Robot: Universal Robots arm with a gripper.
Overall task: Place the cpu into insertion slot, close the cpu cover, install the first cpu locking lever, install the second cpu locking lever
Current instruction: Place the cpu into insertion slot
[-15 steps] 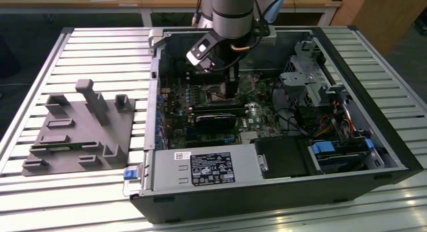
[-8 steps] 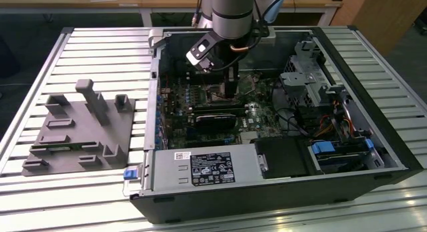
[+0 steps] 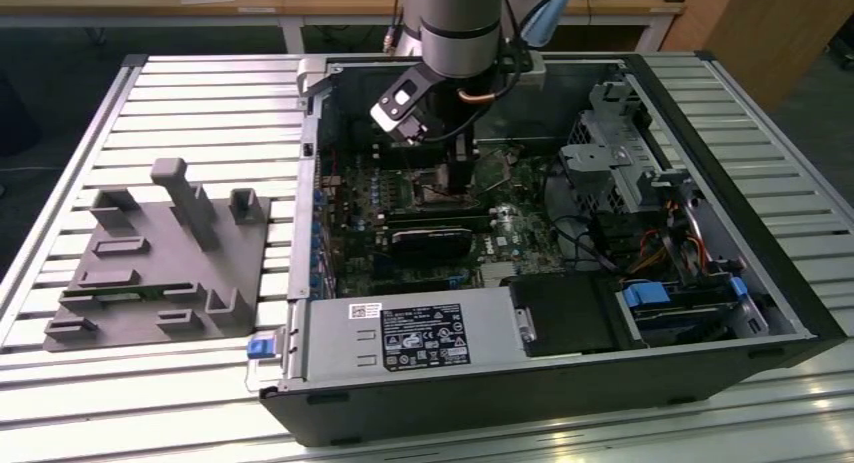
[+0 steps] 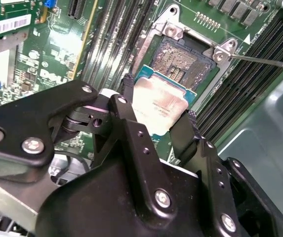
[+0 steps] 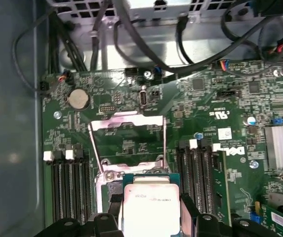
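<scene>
My gripper is shut on the cpu, a flat silver-topped chip on a green carrier, its black fingers pressing two opposite edges. The chip hangs tilted just beside the insertion slot, whose dark square centre lies bare inside a silvery rim. In the first wrist view the cpu sits between the fingertips, over the near edge of the slot's rim. The cpu cover is swung back open beyond it, with a thin wire lever raised alongside. In the exterior view the gripper reaches down inside the computer case.
Long black memory slots flank the socket on both sides. Black cables cross the case wall behind the board. A finned heat sink sits nearby. A silvery labelled power-supply box fills the case front, and a grey fixture stands on the slatted table.
</scene>
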